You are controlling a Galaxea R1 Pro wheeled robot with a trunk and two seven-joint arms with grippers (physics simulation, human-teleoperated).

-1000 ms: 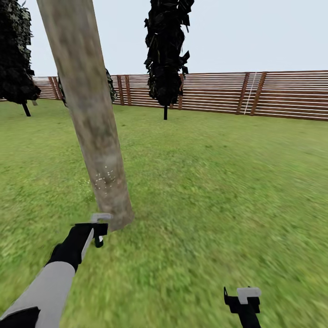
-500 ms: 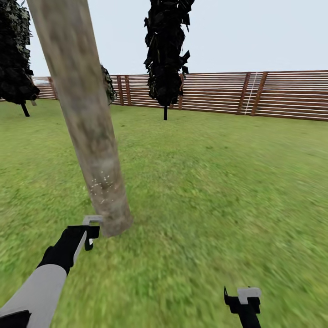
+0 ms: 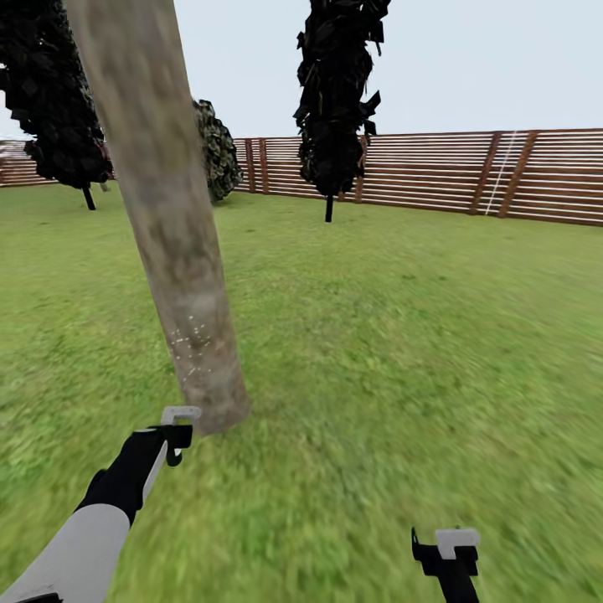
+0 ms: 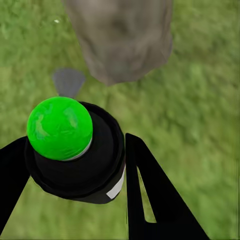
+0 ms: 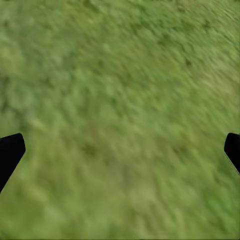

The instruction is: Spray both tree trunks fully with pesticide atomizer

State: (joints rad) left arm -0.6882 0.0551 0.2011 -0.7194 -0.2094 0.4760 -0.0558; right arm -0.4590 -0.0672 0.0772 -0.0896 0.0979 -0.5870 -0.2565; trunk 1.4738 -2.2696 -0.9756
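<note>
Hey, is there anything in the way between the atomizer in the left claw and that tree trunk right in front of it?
Nothing visible. The atomizer in the left claw faces the tree trunk across bare grass, with no object between them.

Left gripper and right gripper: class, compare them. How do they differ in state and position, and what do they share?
The left gripper is shut on the atomizer, which has a green top; the right gripper is open and empty. The left gripper points at the base of the pale tree trunk; the right gripper hangs over bare grass. Both have black fingers.
</note>
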